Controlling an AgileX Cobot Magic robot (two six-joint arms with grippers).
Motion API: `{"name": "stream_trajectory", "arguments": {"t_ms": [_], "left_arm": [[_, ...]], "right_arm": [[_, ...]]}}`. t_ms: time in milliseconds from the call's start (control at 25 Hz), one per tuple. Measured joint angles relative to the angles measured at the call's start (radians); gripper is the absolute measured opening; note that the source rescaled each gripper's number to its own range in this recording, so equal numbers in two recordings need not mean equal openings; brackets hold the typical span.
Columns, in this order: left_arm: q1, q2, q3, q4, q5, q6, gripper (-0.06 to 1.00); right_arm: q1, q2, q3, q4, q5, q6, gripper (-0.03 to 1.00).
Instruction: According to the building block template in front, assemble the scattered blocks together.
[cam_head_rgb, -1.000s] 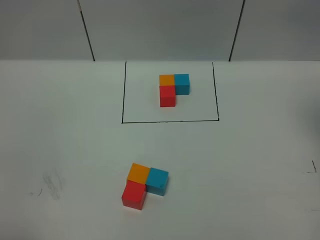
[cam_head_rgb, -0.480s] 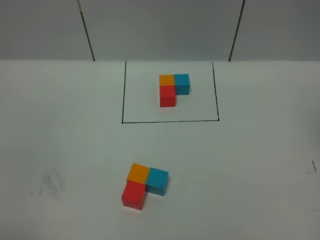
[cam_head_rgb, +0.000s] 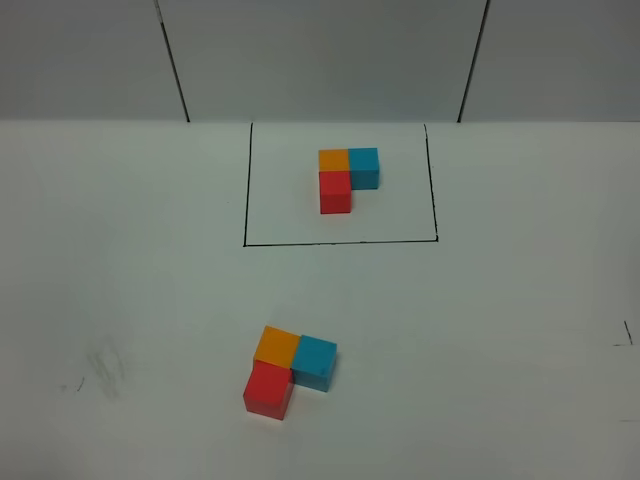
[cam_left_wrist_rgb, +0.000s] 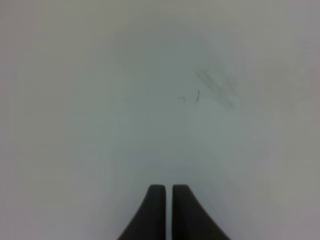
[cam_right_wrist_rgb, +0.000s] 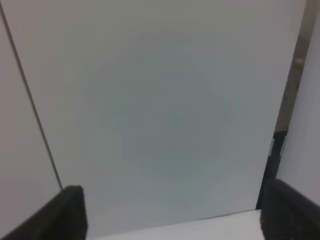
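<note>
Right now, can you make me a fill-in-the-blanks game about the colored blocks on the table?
1. The template sits inside a ____ rectangle drawn on the table.
2. In the loose blocks, the orange one touches the blue one and the ____ one.
3. The left hand is ____.
4. The right hand holds ____.

Missing words: black; red; shut; nothing

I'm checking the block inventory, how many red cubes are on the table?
2: one red cube inside the black-line rectangle, one red cube in the near, unframed trio. None seems hidden.
</note>
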Motion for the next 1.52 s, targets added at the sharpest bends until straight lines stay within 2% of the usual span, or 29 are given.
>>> {"name": "stream_trajectory", "arguments": {"t_ms": [800,920,1080,1160,1520], "left_arm": [[0.000,0.000,0.000,0.000,0.000,0.001,0.00],[0.000,0.000,0.000,0.000,0.000,0.001,0.00],[0.000,0.000,0.000,0.000,0.000,0.001,0.00],[0.000,0.000,0.000,0.000,0.000,0.001,0.00],[0.000,0.000,0.000,0.000,0.000,0.001,0.00]], "right_arm": [[0.000,-0.181,0.005,0.002,0.005,0.003,0.81],[0.000,-0.212,0.005,0.003,0.055,-0.001,0.81],[0.000,-0.250,0.012,0.006,0.213,-0.020,0.81],[0.000,-0.266,0.032,0.015,0.261,-0.036,0.81],[0.000,-0.314,0.102,0.178,0.295,-0.232,0.81]]}}
